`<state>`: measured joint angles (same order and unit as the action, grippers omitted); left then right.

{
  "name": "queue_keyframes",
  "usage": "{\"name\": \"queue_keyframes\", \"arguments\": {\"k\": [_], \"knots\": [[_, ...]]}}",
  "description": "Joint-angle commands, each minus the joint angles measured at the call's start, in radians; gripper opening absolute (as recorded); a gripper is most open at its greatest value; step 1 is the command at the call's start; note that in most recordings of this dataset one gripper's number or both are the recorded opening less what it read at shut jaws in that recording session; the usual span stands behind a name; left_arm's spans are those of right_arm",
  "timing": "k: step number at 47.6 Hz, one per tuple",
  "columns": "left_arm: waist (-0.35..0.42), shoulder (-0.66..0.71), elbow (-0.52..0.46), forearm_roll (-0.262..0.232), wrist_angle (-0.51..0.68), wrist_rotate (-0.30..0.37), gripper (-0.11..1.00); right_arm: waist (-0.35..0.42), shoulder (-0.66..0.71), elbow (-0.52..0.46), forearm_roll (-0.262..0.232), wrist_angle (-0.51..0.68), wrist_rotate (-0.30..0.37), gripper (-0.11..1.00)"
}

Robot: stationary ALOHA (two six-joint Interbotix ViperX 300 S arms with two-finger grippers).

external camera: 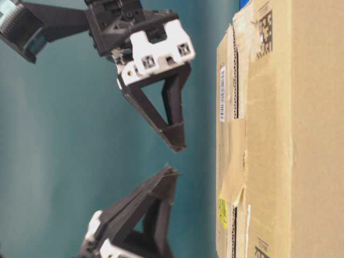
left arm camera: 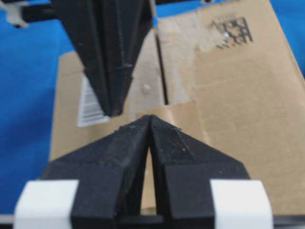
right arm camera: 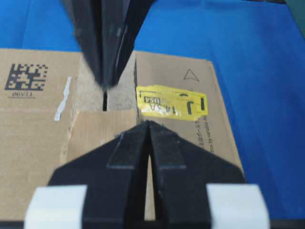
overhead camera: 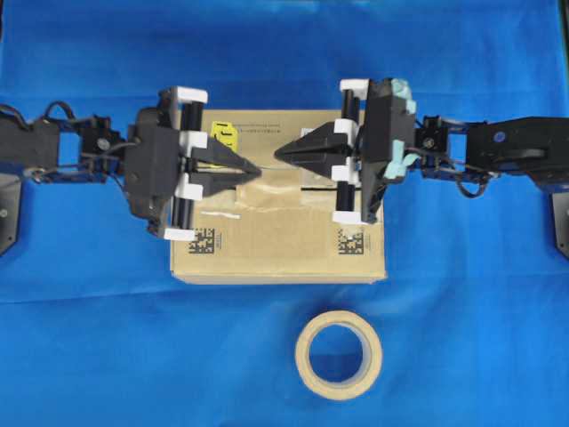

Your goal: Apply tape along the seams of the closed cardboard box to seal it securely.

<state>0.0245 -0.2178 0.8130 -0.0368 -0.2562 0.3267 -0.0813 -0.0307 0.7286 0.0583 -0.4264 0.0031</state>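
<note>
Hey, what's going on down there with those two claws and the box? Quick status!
Left gripper shut, right gripper shut, both above brown cardboard box. Tan tape strip lies across dark centre seam. Nothing blocking.

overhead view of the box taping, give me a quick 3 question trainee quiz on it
1. True or false: both the left end effector and the right end effector are shut, tips facing each other above the cardboard box.
2. Multiple choice: where is the tape roll? A) on the box B) on the blue cloth in front of the box C) held by the right end effector
3. Fill in: the short strip of tape lies across the ____ between the flaps.

Key: 1 true; 2 B; 3 seam
</note>
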Motion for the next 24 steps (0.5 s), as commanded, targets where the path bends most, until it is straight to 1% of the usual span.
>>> {"name": "queue_keyframes", "arguments": {"k": [1,13,24], "knots": [[-0.006,0.029,-0.015,0.002,-0.043,-0.012,0.01,0.0,0.012,-0.037,0.0,0.005,0.0,0.0],[-0.005,0.095,-0.028,0.002,-0.063,-0.014,0.01,0.005,0.084,-0.081,0.0,0.028,0.008,0.0],[0.011,0.135,-0.018,0.0,-0.063,-0.015,0.01,0.018,0.121,-0.086,0.002,0.028,0.009,0.0]]}}
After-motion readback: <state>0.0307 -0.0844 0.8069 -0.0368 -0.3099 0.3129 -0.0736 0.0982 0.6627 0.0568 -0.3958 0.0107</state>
